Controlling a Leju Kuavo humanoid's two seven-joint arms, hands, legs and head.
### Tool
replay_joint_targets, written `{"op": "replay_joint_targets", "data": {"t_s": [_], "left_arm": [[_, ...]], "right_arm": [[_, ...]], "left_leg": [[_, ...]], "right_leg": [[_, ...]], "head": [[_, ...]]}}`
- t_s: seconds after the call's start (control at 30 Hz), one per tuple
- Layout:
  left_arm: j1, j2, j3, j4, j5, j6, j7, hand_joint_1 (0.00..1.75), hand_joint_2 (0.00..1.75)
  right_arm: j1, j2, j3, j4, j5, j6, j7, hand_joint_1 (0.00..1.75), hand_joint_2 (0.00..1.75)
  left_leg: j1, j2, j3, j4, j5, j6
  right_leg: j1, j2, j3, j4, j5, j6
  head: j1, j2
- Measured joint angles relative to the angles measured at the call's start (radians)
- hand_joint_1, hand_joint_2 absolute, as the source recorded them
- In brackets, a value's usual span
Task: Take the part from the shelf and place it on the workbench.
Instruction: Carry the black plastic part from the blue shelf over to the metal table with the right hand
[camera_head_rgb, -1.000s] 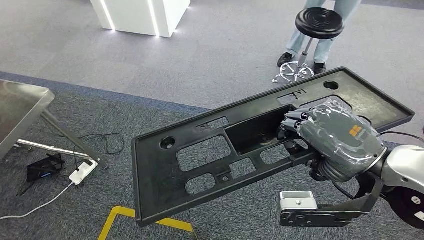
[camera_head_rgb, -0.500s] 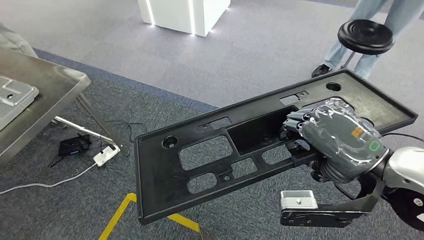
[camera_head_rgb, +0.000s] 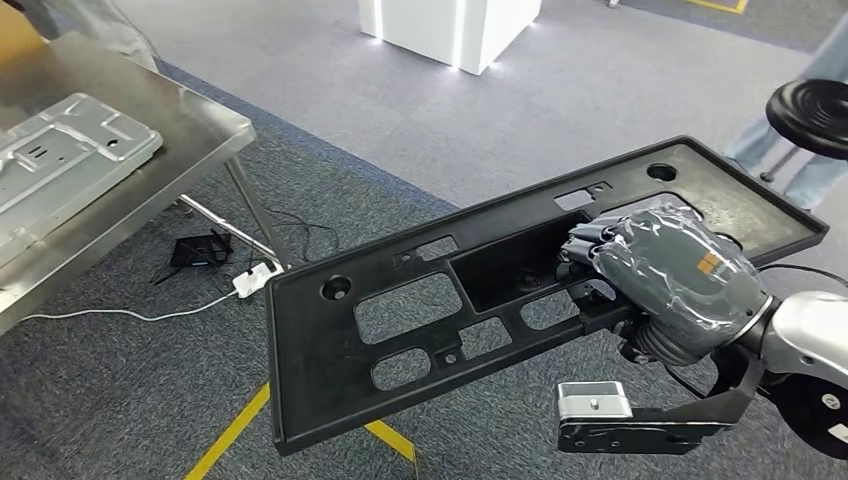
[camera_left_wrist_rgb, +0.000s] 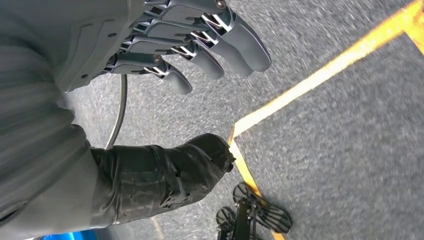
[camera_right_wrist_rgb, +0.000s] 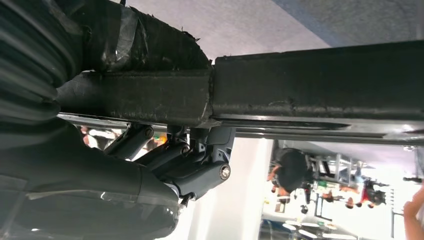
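The part is a long black plastic panel with several cut-outs, held level and tilted across the middle of the head view. My right hand grips it through a cut-out near its right end. In the right wrist view the fingers curl under the panel's edge with the thumb over it. The steel workbench stands at the upper left, apart from the panel. My left hand hangs over the carpet, fingers apart and holding nothing.
A grey stamped metal plate lies on the workbench. Under the bench lie a white power strip and cables. Yellow floor tape runs below the panel. A white pillar stands at the back. A black stool and a person's legs are at right.
The whole view has swung left: the workbench has come further into the picture and the stool has slid to the right edge. My right hand's hold on the panel is unchanged.
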Motion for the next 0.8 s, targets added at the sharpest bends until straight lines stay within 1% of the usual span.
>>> {"op": "replay_joint_targets", "data": {"t_s": [0.03,0.07,0.1,0.13,0.17,0.2,0.23,0.27,0.3,0.33,0.37,0.4,0.43,0.47,0.5,0.53,0.57,0.6,0.63,0.67,0.7,0.73,0.77,0.8], "left_arm": [[-0.001,0.001,0.0,0.0,0.0,0.0,0.0,0.0,1.75],[-0.002,0.001,0.0,0.0,0.0,0.0,0.0,0.0,1.75],[-0.004,0.0,0.0,0.0,0.0,0.0,0.0,0.0,1.75],[-0.006,-0.001,0.0,0.0,0.0,0.0,0.0,0.0,1.75],[-0.006,-0.002,0.0,0.0,0.0,-0.001,0.0,0.0,1.75],[-0.006,-0.003,0.0,0.0,0.0,-0.001,0.0,0.0,1.75],[-0.006,-0.003,0.0,0.001,0.0,-0.001,0.0,0.0,1.75],[-0.006,-0.003,0.0,0.001,0.0,-0.001,0.0,0.0,1.75],[-0.006,-0.003,0.0,0.0,0.0,-0.001,0.0,0.0,1.75],[-0.007,-0.003,0.0,0.0,0.0,-0.001,0.0,0.0,1.75],[-0.007,-0.003,0.0,0.0,0.0,-0.001,0.0,0.0,1.75],[-0.007,-0.002,0.0,0.0,0.0,-0.001,0.0,0.0,1.75],[-0.005,-0.002,0.0,0.0,0.0,-0.001,0.0,0.0,1.75],[-0.002,-0.001,0.0,0.0,0.0,-0.001,0.0,0.0,1.75],[0.001,-0.001,0.0,0.0,0.0,-0.001,0.0,0.0,1.75],[0.002,0.0,0.0,0.001,0.0,-0.001,0.0,0.0,1.75],[0.0,0.0,0.0,0.001,0.0,-0.001,0.0,0.0,1.75],[-0.003,0.0,0.0,0.001,0.0,-0.001,0.0,0.0,1.75],[-0.005,-0.001,0.0,0.001,0.0,-0.001,0.0,0.0,1.75],[-0.006,-0.003,0.0,0.001,0.0,-0.001,0.001,0.0,1.75],[-0.005,-0.004,0.0,0.002,0.0,-0.001,0.001,0.0,1.75],[-0.004,-0.005,0.0,0.002,0.0,-0.001,0.001,0.0,1.75],[-0.003,-0.006,0.0,0.002,0.0,-0.001,0.001,0.0,1.75],[-0.003,-0.005,0.0,0.001,0.0,-0.001,0.001,0.0,1.75]], "right_arm": [[-0.001,-0.001,0.0,0.0,0.0,0.0,0.0,1.75,1.75],[0.0,-0.002,0.0,0.0,0.0,0.0,0.0,1.75,1.75],[0.0,-0.002,0.0,0.0,0.0,0.0,0.0,1.75,1.75],[0.002,-0.003,0.0,0.0,0.0,0.0,0.0,1.75,1.75],[0.003,-0.003,0.0,0.0,0.0,0.0,0.0,1.75,1.75],[0.004,-0.003,0.0,0.0,0.0,0.0,0.0,1.75,1.75],[0.004,-0.003,0.0,0.0,0.0,0.0,0.0,1.75,1.75],[0.004,-0.003,0.0,0.0,0.0,0.0,0.0,1.75,1.75],[0.004,-0.003,0.0,0.0,0.0,0.0,0.0,1.75,1.75],[0.004,-0.003,0.0,0.0,0.0,0.0,0.0,1.75,1.75],[0.005,-0.003,0.0,0.0,0.0,0.0,0.0,1.75,1.75],[0.005,-0.003,0.0,0.0,0.0,0.0,0.0,1.75,1.75],[0.004,-0.004,0.0,0.0,0.0,0.0,0.0,1.75,1.75],[0.003,-0.004,0.0,0.0,0.0,0.0,0.0,1.75,1.75],[0.003,-0.004,0.0,0.0,0.0,0.0,0.0,1.75,1.75],[0.002,-0.004,0.0,0.0,0.0,0.0,0.0,1.75,1.75],[0.001,-0.003,0.0,0.0,0.0,0.0,0.0,1.75,1.75],[0.002,-0.003,0.0,-0.001,0.0,0.0,0.0,1.75,1.75],[0.002,-0.003,0.0,-0.001,0.0,0.0,0.0,1.75,1.75],[0.002,-0.003,0.0,-0.001,0.0,0.0,0.0,1.75,1.75],[0.003,-0.003,0.0,-0.001,0.0,0.0,0.0,1.75,1.75],[0.003,-0.003,0.0,-0.001,0.0,0.0,0.0,1.75,1.75],[0.003,-0.003,0.0,-0.001,0.0,0.0,0.0,1.75,1.75],[0.003,-0.003,0.0,-0.001,0.0,0.0,0.0,1.75,1.75]], "left_leg": [[0.003,-0.01,0.004,-0.006,0.003,0.006],[0.006,-0.02,0.007,-0.009,0.005,0.012],[0.007,-0.03,0.008,-0.009,0.005,0.016],[0.007,-0.041,0.007,-0.009,0.005,0.017],[0.007,-0.053,0.007,-0.007,0.004,0.018],[0.007,-0.067,0.007,-0.005,0.003,0.018],[0.008,-0.081,0.008,-0.002,0.001,0.016],[0.01,-0.095,0.009,0.002,-0.001,0.013],[0.012,-0.11,0.008,0.006,-0.004,0.009],[0.012,-0.123,0.005,0.013,-0.007,0.004],[0.013,-0.136,0.0,0.017,-0.008,-0.002],[0.015,-0.148,-0.006,0.018,-0.006,-0.009],[0.016,-0.161,-0.011,0.017,-0.004,-0.015],[0.019,-0.167,-0.015,0.015,-0.002,-0.021],[0.018,-0.153,-0.019,0.019,-0.005,-0.026],[0.016,-0.125,-0.029,0.038,-0.016,-0.031],[0.015,-0.088,-0.049,0.077,-0.039,-0.035],[0.014,-0.053,-0.076,0.134,-0.067,-0.039],[0.015,-0.035,-0.108,0.199,-0.096,-0.042],[0.017,-0.028,-0.135,0.253,-0.114,-0.044],[0.018,-0.025,-0.148,0.277,-0.116,-0.044],[0.018,-0.024,-0.14,0.263,-0.099,-0.044],[0.017,-0.019,-0.112,0.212,-0.067,-0.041],[0.015,-0.006,-0.075,0.14,-0.038,-0.038]], "right_leg": [[-0.002,0.029,-0.01,0.027,-0.018,0.004],[-0.005,0.064,-0.033,0.076,-0.044,0.007],[-0.007,0.09,-0.065,0.14,-0.074,0.008],[-0.007,0.1,-0.1,0.208,-0.1,0.009],[-0.008,0.103,-0.129,0.256,-0.11,0.011],[-0.009,0.104,-0.142,0.27,-0.101,0.012],[-0.011,0.106,-0.136,0.244,-0.072,0.014],[-0.014,0.113,-0.113,0.186,-0.031,0.015],[-0.02,0.134,-0.085,0.12,0.001,0.015],[-0.024,0.156,-0.06,0.063,0.023,0.016],[-0.026,0.172,-0.044,0.027,0.031,0.015],[-0.025,0.18,-0.037,0.014,0.029,0.013],[-0.023,0.171,-0.035,0.01,0.029,0.009],[-0.022,0.157,-0.034,0.007,0.031,0.003],[-0.022,0.144,-0.032,0.004,0.033,-0.004],[-0.023,0.13,-0.029,-0.001,0.034,-0.011],[-0.022,0.116,-0.026,-0.004,0.035,-0.017],[-0.019,0.102,-0.025,-0.006,0.034,-0.021],[-0.017,0.089,-0.024,-0.006,0.033,-0.024],[-0.015,0.075,-0.024,-0.005,0.031,-0.026],[-0.013,0.062,-0.023,-0.005,0.03,-0.027],[-0.012,0.05,-0.021,-0.005,0.028,-0.027],[-0.011,0.038,-0.018,-0.005,0.025,-0.026],[-0.01,0.026,-0.014,-0.005,0.022,-0.025]], "head": [[0.002,0.0],[0.005,0.0],[0.007,0.0],[0.008,0.0],[0.009,0.0],[0.009,0.0],[0.009,0.0],[0.009,0.0],[0.009,0.0],[0.008,0.0],[0.008,0.0],[0.008,0.0],[0.008,0.0],[0.009,0.0],[0.008,0.0],[0.005,0.0],[0.002,0.0],[-0.001,0.0],[-0.003,0.0],[-0.003,0.0],[-0.003,0.0],[-0.003,0.0],[-0.003,0.0],[-0.003,0.0]]}}
